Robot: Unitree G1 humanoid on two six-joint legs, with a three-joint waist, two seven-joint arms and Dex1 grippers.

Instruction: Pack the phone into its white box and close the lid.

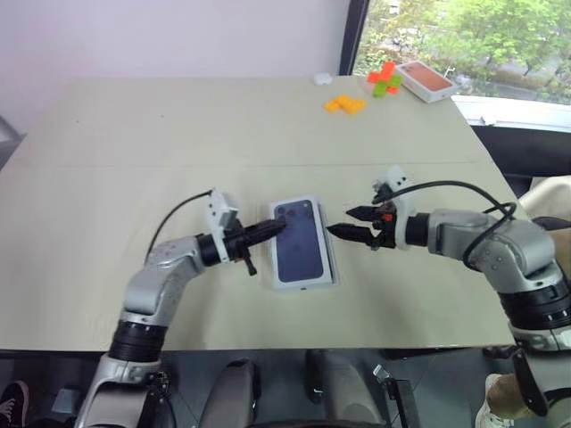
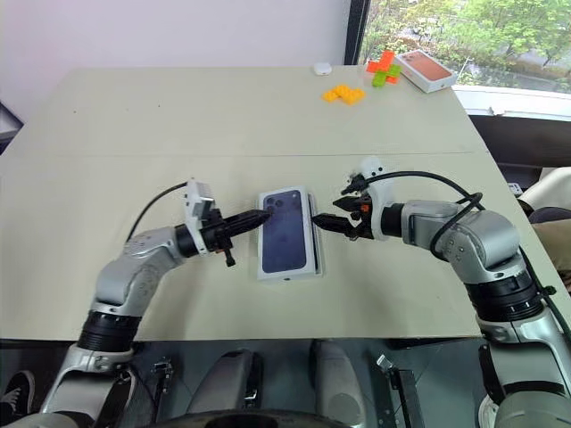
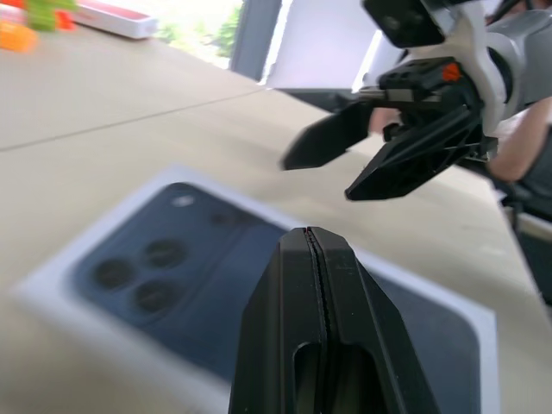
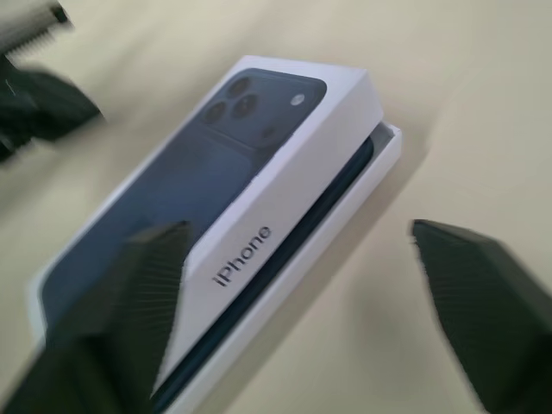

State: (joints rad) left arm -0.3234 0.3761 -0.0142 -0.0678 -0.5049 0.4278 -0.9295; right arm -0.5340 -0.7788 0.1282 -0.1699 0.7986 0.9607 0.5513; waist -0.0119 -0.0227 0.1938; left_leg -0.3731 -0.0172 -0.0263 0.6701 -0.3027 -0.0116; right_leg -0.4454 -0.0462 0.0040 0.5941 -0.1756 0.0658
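The lid (image 1: 302, 241), white with a dark phone picture on top, lies a little askew over the white box (image 4: 392, 142) at the table's front middle. On the box's right side the phone (image 4: 332, 200) shows as a dark strip between lid and tray. My left gripper (image 1: 278, 226) is shut, its tip over the lid's far left corner near the printed cameras. Just off the box's right side, my right gripper (image 1: 343, 221) stands open, pointing at it with nothing between the fingers.
At the far right of the table lie a white box with an orange-red top (image 1: 426, 80), green and red blocks (image 1: 384, 78), orange blocks (image 1: 344, 103) and a small white object (image 1: 322, 78). The table's front edge (image 1: 268, 343) runs close below the box.
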